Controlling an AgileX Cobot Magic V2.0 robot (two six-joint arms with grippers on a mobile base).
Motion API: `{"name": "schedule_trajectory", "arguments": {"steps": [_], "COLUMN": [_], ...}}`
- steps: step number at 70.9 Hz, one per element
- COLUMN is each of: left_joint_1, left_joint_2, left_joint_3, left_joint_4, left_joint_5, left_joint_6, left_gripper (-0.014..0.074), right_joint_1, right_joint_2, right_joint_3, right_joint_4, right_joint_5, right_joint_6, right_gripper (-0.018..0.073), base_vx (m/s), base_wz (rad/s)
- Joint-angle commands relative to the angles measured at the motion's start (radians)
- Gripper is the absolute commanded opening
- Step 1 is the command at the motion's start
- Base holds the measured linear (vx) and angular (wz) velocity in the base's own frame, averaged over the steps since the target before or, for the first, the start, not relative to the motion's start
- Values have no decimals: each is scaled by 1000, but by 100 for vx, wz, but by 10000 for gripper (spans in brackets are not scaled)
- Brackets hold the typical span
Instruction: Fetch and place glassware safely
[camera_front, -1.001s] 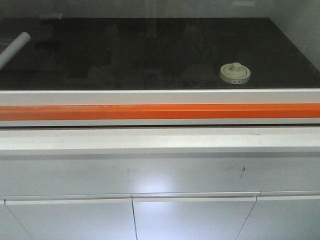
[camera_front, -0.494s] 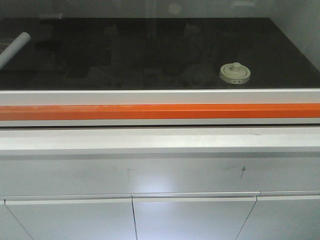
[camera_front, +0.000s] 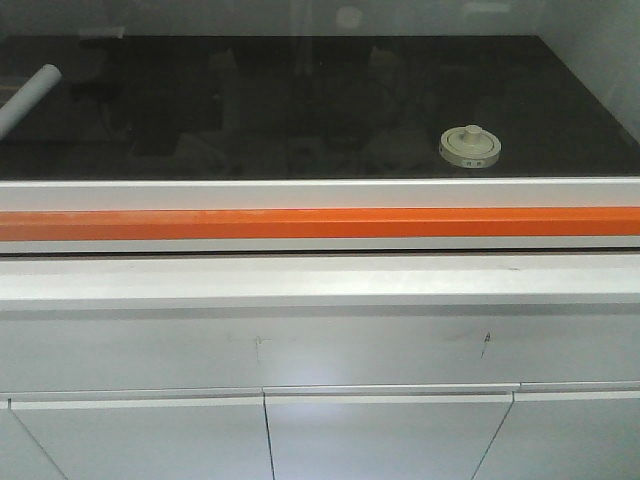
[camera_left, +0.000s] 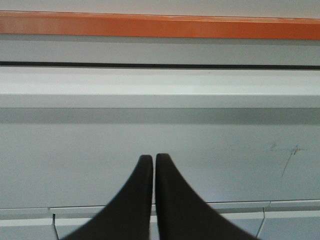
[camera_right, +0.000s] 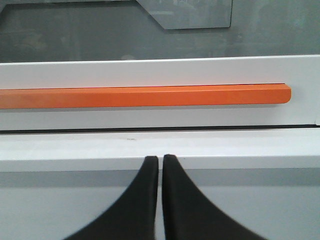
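**Front view.** Dial-like piece: low, round, cream-coloured, knob on top, standing on the black counter (camera_front: 250, 110) near its front edge, toward the right corner. Tube (camera_front: 28, 98): at the left edge, well apart from the dial-like piece. Neither has shifted in the last second, so I judge the fetch not yet begun.

**Left wrist view.** My left gripper (camera_left: 153, 159): fingers pressed together, empty, facing the white panel (camera_left: 225, 150) below the orange bar (camera_left: 160, 25).

**Right wrist view.** My right gripper (camera_right: 160, 160): fingers pressed together, empty, facing the bar's right end. Glass (camera_right: 75, 35) above, probably a closed sash between me and the dial-like piece.
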Motion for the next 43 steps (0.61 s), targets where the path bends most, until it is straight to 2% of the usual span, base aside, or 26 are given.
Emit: {"name": "schedule_trajectory", "arguments": {"steps": [1, 15, 27, 33, 38, 43], "left_joint_1": [0, 0, 0, 0, 0, 0], "left_joint_2": [-12, -12, -12, -12, -12, -11], "left_joint_3": [27, 27, 27, 25, 13, -8], "left_joint_4": [-8, -8, -20, -46, -77, -113], "left_joint_5": [-82, -131, -226, -334, -445, -565], "left_joint_6": [-7, -7, -9, -15, -15, -51], "left_gripper": [-7, -7, -7, -7, -7, -7], "right_joint_1": [-4, -4, -4, -4, -4, -4], "right_joint_2": [-12, -12, -12, -12, -12, -12], "right_joint_3": [19, 19, 19, 17, 16, 5], "right_joint_4": [-4, -4, -4, -3, -4, -4], "right_joint_5": [-73, -77, -81, -132, -225, -315], "right_joint_6": [-10, -10, -10, -4, -5, -7], "right_gripper": [-3, -3, -3, -3, -3, -3], "base_vx": [0, 0, 0, 0, 0, 0], "base_wz": [0, 0, 0, 0, 0, 0]}}
